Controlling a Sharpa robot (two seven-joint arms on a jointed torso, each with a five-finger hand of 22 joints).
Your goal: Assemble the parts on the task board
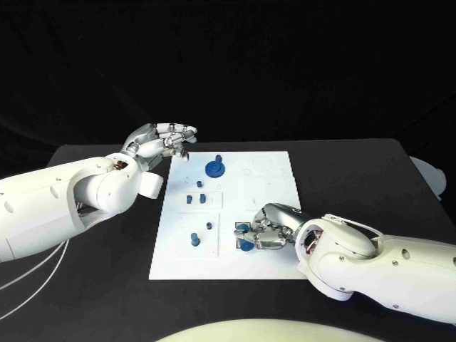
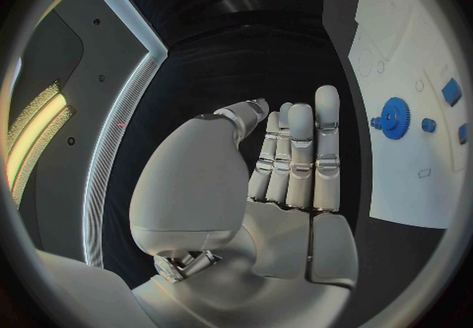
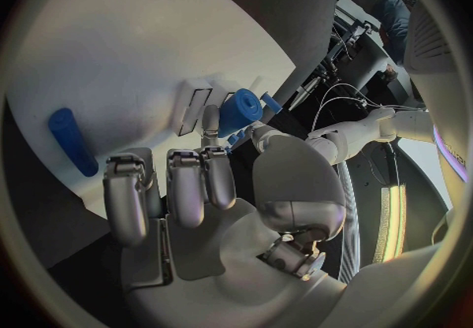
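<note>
The white task board (image 1: 269,185) lies in the middle of the black table. My right hand (image 1: 269,226) is over its near right part and pinches a round blue part (image 1: 246,244) (image 3: 240,111) between thumb and a finger, well above the board (image 3: 118,52). A blue peg (image 3: 71,141) lies flat on the board beside that hand. My left hand (image 1: 164,141) (image 2: 296,154) hovers at the board's far left corner, fingers side by side, holding nothing. A blue gear (image 1: 216,169) (image 2: 394,117) stands near the far end.
Several small blue parts stand on the board's left half, among them a block (image 1: 199,184), a pair (image 1: 194,198) and a peg (image 1: 195,239). Bare black table (image 1: 362,178) lies to the right of the board, and my left forearm (image 1: 74,196) covers the table to its left.
</note>
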